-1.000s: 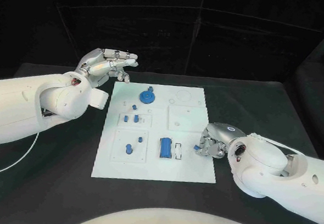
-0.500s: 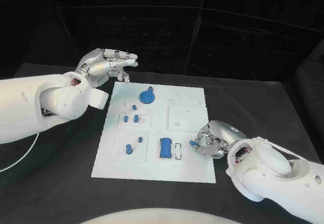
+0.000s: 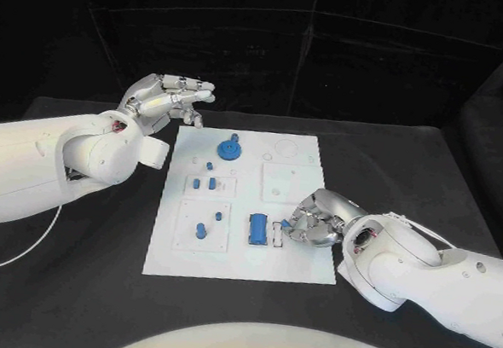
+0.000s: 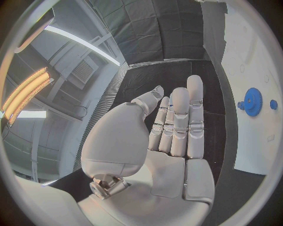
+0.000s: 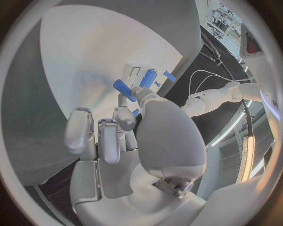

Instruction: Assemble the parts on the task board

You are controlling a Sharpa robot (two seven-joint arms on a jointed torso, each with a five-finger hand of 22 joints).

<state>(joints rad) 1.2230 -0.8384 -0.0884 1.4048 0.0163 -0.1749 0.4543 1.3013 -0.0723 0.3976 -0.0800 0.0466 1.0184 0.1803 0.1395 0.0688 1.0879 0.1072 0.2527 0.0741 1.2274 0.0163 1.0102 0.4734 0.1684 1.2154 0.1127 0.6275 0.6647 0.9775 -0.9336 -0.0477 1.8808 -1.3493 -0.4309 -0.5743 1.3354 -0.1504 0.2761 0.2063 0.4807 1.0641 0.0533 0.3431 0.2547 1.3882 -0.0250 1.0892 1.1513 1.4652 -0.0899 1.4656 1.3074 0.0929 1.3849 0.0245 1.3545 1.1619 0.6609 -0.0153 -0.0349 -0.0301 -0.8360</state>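
Board (image 3: 233, 249) sits mid-counter (image 3: 62, 305), white, with blue parts on it: a gear (image 3: 229, 148) at the far end, a block (image 3: 256, 229) nearer me. I've got the right hand (image 3: 312, 222) over the board's right edge, just beside that block, fingers (image 5: 125, 117) pinching a small blue peg (image 5: 124, 90) with its tip forward, I'd judge to seat it in a slot there. Which slot I can't tell. My left hand (image 3: 165, 99) waits off the far left corner, fingers apart and empty, out of the way.
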